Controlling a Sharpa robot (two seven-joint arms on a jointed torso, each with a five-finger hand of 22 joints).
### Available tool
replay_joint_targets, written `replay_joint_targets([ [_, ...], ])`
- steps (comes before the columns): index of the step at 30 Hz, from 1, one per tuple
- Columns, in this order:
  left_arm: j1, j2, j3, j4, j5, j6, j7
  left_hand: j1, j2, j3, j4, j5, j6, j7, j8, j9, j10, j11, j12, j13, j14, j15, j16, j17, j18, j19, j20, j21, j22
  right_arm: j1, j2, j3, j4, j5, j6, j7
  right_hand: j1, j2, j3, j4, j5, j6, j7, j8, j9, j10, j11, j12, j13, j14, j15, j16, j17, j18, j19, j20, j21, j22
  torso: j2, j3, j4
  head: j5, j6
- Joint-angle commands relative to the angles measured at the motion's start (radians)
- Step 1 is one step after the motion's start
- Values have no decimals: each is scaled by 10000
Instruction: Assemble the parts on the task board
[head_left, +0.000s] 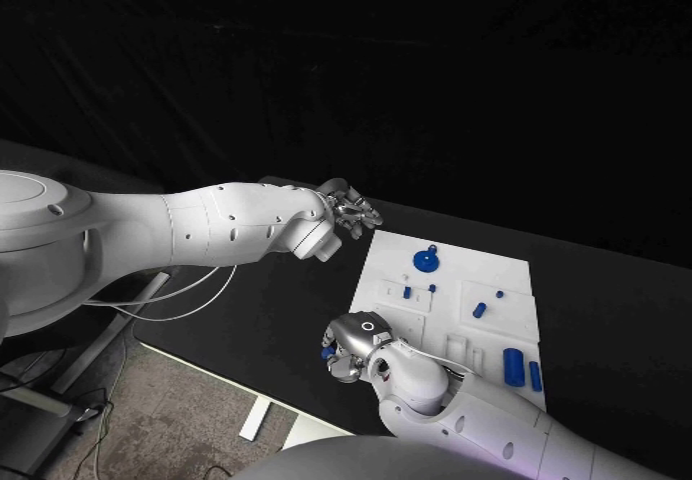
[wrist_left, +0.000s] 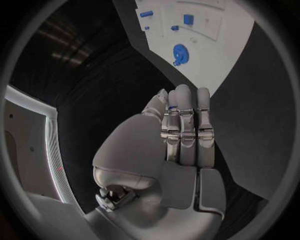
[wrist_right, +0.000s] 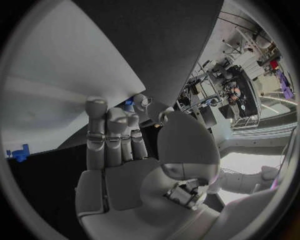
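Task board (head_left: 498, 275) right of centre carries blue parts (head_left: 427, 261). Right hand holding a small blue part, left hand empty, fingers (wrist_left: 187, 125) together, extended.

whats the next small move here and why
Probably bring the right robot hand in over the task board with the small blue part it holds. Only the left hand looks empty: the right sits at the board's near edge, the left robot hand hovers off its far corner, and the other blue parts, including the blue disc, lie untouched.
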Motion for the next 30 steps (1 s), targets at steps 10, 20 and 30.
replay_joint_targets([
  [10, 22, 2, 7, 30, 45, 156, 18, -42, -82, -3, 188, 30, -91, 18, -49, 19, -98, 24, 63, -4, -5, 85, -75, -19, 14, -42, 57, -47, -80, -17, -35, -8, -32, 90, -841, 97, -19, -46, -163, -48, -46, 180, -4, 67, 43, 58, -64, -21, -5, 13, -96, -44, 28, -23, -17, -56, 85, 607, 2, -5, -3, -24, 64],
  [20, 22, -9, 7, 2, 44, 161, 21, -26, -95, 1, 229, 26, -106, 24, -49, 20, -110, 30, 62, -4, -10, 88, -83, -21, 14, -46, 60, -43, -103, -21, -103, -4, 113, 289, -1519, 121, 450, -98, -1999, -237, -47, 262, -57, 63, 39, 97, -61, -7, 2, 37, -89, -71, 20, -38, 32, -46, 25, 597, -1, 0, 1, -66, 81],
  [30, 22, -125, 7, -43, 43, 123, 122, -19, -174, -23, 271, -5, -131, 36, -50, 15, -124, 32, 64, -3, -22, 92, -95, -25, 14, -53, 66, -42, -137, -23, -269, 57, 309, 432, -1929, 58, 485, -120, -2302, -170, -94, 279, -73, 62, 39, 118, -69, -16, -8, 57, -96, -72, 27, -41, 78, -48, -44, 599, -1, 4, -5, -150, 132],
])
